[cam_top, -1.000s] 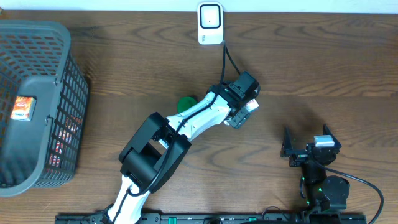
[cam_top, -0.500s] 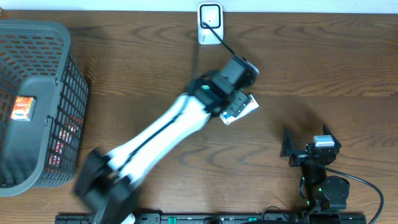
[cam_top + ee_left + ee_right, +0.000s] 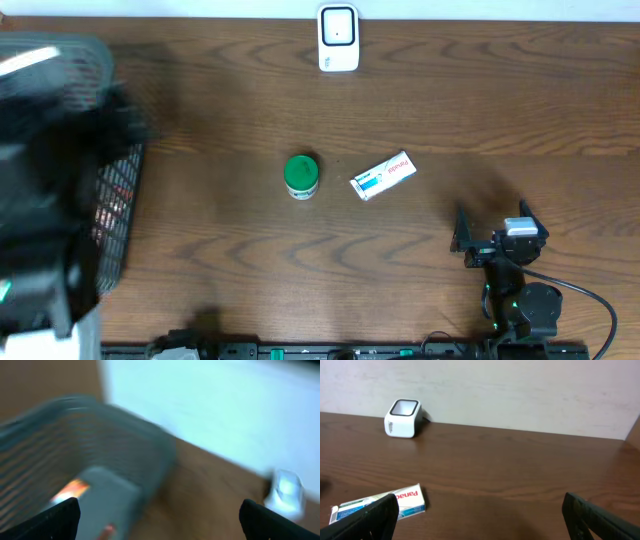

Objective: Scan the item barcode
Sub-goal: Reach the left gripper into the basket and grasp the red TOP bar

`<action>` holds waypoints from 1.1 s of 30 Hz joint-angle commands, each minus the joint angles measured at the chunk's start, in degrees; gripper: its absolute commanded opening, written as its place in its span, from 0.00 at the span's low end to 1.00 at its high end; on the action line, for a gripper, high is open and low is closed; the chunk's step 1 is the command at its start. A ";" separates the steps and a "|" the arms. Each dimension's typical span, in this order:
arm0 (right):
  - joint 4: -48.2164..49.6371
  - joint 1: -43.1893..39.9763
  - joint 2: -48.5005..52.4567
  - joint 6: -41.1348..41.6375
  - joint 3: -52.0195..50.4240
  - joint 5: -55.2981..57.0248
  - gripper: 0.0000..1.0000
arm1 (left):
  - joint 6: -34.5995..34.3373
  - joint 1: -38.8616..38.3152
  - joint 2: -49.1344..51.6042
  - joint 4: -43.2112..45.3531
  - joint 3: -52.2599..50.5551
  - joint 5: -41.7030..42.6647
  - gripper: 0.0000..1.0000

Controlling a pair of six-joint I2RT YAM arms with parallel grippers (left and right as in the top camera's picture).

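The medicine box (image 3: 384, 176), white with blue print, lies flat on the wooden surface (image 3: 480, 110) just to the 3 o'clock side of centre in the overhead view, its long axis tilted toward 2 o'clock. Nothing touches it. A green-capped container (image 3: 301, 175) stands close at its 9 o'clock, the two apart. The white barcode scanner (image 3: 338, 38) sits at the 12 o'clock edge, well apart from the box.

The right tool (image 3: 480, 512) is held still at about 4 o'clock, well above the surface. Its jaws are spread wide with nothing between them, and its camera looks toward the box at 8 o'clock and the scanner at 10 o'clock.

The left tool (image 3: 159, 520) is over the 9 o'clock side, where the overhead view shows only a dark blur across the grey mesh basket (image 3: 115, 190). Its own camera is smeared too, but both fingertips (image 3: 62, 516) show at the lower corners, far apart and gripping nothing, with the basket below.
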 commanded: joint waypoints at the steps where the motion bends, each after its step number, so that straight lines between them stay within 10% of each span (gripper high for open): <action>1: -0.20 0.61 -0.26 0.90 -0.09 0.28 0.99 | -10.54 11.96 -1.64 -2.54 0.57 0.57 0.98; 7: -0.20 0.61 -0.26 0.90 -0.09 0.28 0.99 | -23.74 22.73 3.76 -10.34 -0.83 0.35 0.98; 19: -0.20 0.61 -0.26 0.90 -0.09 0.28 0.99 | -29.42 27.39 23.58 -21.31 -2.36 0.35 0.98; 33: -0.20 0.61 -0.26 0.90 -0.09 0.28 0.99 | -60.63 27.39 38.07 -24.20 -4.90 0.31 0.98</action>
